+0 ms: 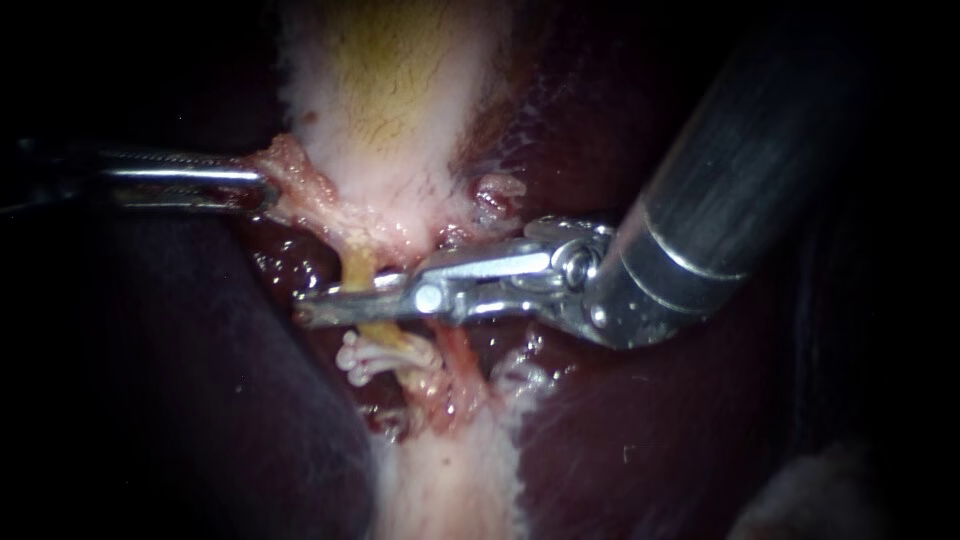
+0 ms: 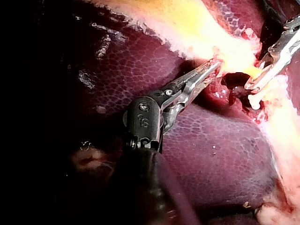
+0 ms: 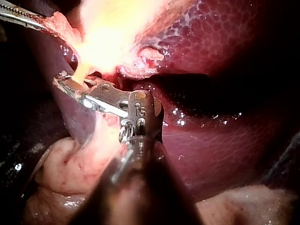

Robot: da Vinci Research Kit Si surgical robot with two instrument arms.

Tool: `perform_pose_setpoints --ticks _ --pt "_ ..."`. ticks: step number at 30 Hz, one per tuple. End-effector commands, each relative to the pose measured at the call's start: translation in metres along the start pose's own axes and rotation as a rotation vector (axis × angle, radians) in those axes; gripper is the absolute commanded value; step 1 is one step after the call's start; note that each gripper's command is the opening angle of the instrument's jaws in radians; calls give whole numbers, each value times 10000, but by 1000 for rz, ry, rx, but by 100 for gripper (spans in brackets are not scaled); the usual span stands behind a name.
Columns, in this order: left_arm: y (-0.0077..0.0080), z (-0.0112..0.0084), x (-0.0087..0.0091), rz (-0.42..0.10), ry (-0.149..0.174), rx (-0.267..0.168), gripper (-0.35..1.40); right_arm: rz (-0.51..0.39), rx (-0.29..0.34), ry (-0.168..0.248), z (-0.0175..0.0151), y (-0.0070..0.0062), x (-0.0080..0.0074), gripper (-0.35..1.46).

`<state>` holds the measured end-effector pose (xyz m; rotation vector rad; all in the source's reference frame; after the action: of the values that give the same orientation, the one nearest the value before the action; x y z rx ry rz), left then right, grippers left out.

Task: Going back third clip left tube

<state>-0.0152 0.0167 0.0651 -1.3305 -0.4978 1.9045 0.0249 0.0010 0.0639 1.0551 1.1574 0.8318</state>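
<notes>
Liver (image 1: 650, 430) frames left instrument (image 1: 265, 190) gripping gallbladder (image 1: 390, 90), right instrument (image 1: 320, 305) across tube (image 1: 358, 265).

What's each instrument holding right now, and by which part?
Left instrument grips the pink tissue flap beside the gallbladder. Right instrument lies across the left tube; a hold cannot be told.

The slim metal left instrument (image 1: 262, 190) grips ragged pink tissue (image 1: 300, 185) at the left of the pale gallbladder (image 1: 385, 120). The thick-shafted right instrument (image 1: 350, 300) crosses the yellow left tube (image 1: 358, 265), which lies inside its parted end effector, between the gallbladder and the white plastic clips (image 1: 365, 358).
</notes>
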Motion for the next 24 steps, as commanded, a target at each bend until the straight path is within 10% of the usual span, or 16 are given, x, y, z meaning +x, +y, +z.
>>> perform_pose_setpoints --ticks 1,8,24 --pt "0 0 0 0 -1 1 -35 0 1 0 0 1 -1 -35" --pt "0 -1 0 0 -1 1 -35 -68 60 -16 17 8 -11 39" --pt "0 -1 -1 0 -1 1 -35 -264 -72 55 9 59 -21 50"
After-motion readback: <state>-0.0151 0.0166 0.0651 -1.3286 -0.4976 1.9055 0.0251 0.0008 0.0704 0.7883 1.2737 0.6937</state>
